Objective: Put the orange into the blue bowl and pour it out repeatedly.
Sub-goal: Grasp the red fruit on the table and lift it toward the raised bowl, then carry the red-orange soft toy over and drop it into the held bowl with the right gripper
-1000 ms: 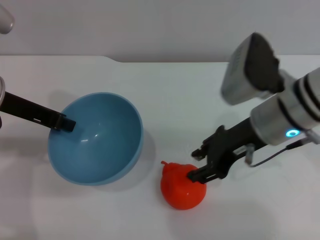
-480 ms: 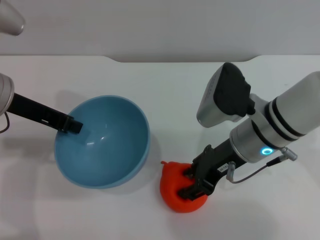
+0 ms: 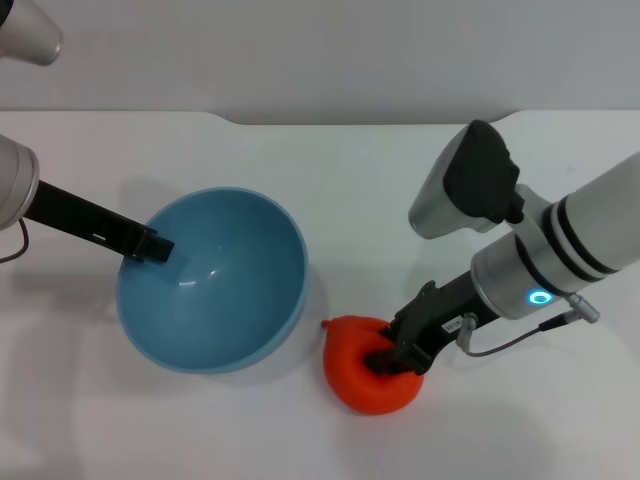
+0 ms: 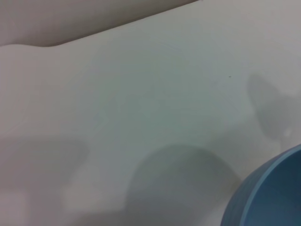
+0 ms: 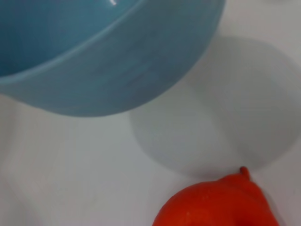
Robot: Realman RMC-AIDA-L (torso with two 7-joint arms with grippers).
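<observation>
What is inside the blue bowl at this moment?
No fruit: the blue bowl is empty apart from the left end effector gripping its rim. The orange is beside it on the table, under the right end effector. Nothing hides the bowl's inside.
</observation>
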